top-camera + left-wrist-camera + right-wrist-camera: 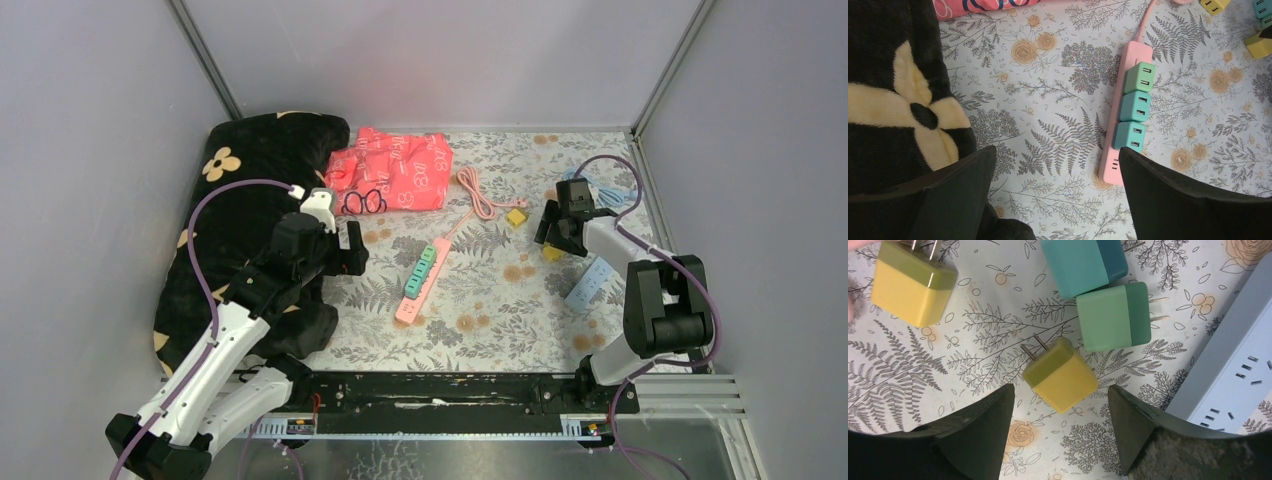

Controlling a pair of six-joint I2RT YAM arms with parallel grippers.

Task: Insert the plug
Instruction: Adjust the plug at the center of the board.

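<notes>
A pink power strip (pixel 408 305) lies mid-table with three green and teal plugs (pixel 424 263) seated in it. In the left wrist view its near end (pixel 1112 167) shows a free socket below the plugs (pixel 1134 106). My left gripper (pixel 350 252) is open and empty, hovering left of the strip (pixel 1058 155). My right gripper (pixel 558 240) is open above a loose yellow plug (pixel 1060 375) that lies on its side just beyond the fingertips (pixel 998 405). Another yellow plug (pixel 910 282), a teal plug (pixel 1083 262) and a green plug (pixel 1113 315) lie nearby.
A light blue power strip (pixel 590 283) lies right of the yellow plug (pixel 1233 375). A black flowered blanket (pixel 250 170) covers the left side. A pink patterned package (pixel 392 170) sits at the back. The pink strip's cord (pixel 478 195) curls behind it.
</notes>
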